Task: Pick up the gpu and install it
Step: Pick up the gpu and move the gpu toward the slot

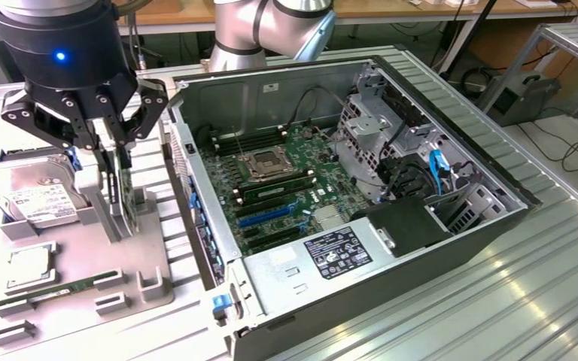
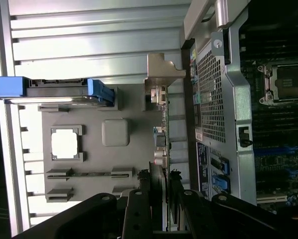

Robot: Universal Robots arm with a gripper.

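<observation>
Gripper (image 1: pixel 111 154) low over the grey tray (image 1: pixel 159 263), jaws half-closed, clamped on the upper edge of the gpu (image 1: pixel 120 203); gpu stands on edge in its tray slot, seemingly not yet lifted; computer case (image 1: pixel 470 233) open alongside, blue slots (image 1: pixel 269 216) bare; install undone.

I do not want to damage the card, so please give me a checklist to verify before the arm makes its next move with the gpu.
1. The gripper is centred over the gpu: ok.
2. The gpu stands upright in the grey holder: ok.
3. The hold on the gpu is secure: cannot tell.
4. The computer case is open: ok.
5. The blue slots on the motherboard are free: ok.
</observation>
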